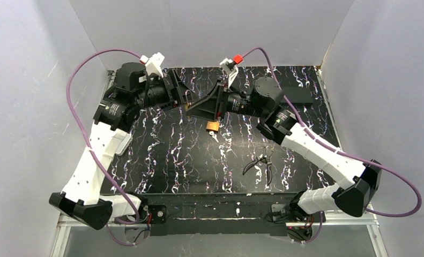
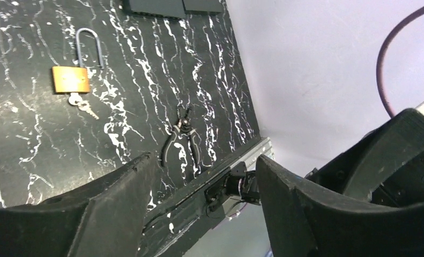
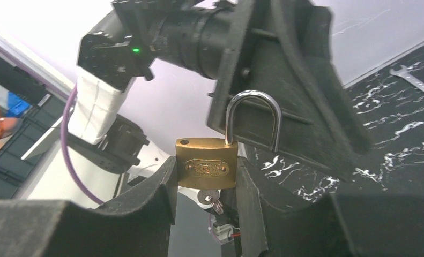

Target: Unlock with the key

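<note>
right gripper (image 3: 207, 178) clamped on the padlock (image 3: 207, 160), shackle (image 3: 252, 113) sprung, key (image 3: 208, 197) in its base; left gripper (image 2: 204, 167) apart and empty, so pull it back straight, don't knock the key.

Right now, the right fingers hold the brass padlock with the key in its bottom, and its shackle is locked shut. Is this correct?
Not quite. The shackle is open: one leg stands free of the body and its hole is empty, as the right wrist view shows. The rest is right: the right fingers hold the brass padlock, with the key in its bottom.
</note>
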